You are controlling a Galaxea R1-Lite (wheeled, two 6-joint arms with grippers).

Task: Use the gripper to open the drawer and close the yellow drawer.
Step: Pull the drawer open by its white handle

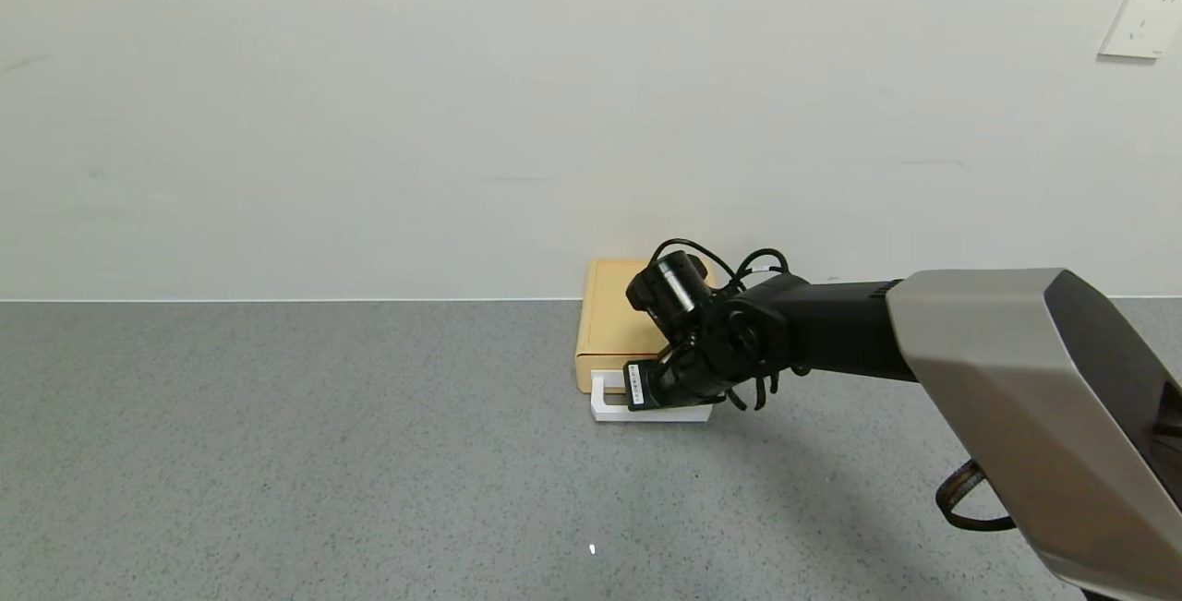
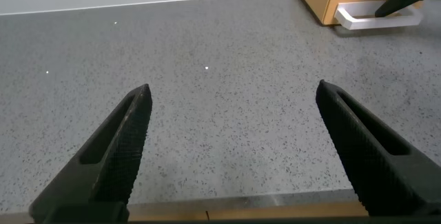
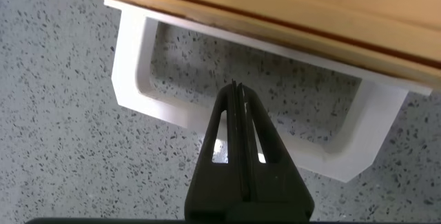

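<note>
Hooking handle (image 3: 165,110) — right claw (image 3: 236,89) (closed).

You're looking at a bare test bench in a lab-like room: a grey speckled countertop (image 1: 277,453) runs to a plain white wall (image 1: 462,102), with a white wall socket (image 1: 1142,18) at 2 o'clock.

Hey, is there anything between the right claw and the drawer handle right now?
Nothing visible. The right claw, shut, has its tip inside the loop of the white handle on the drawer. Only bare counter surrounds them. The left claw hangs open, well away.
</note>
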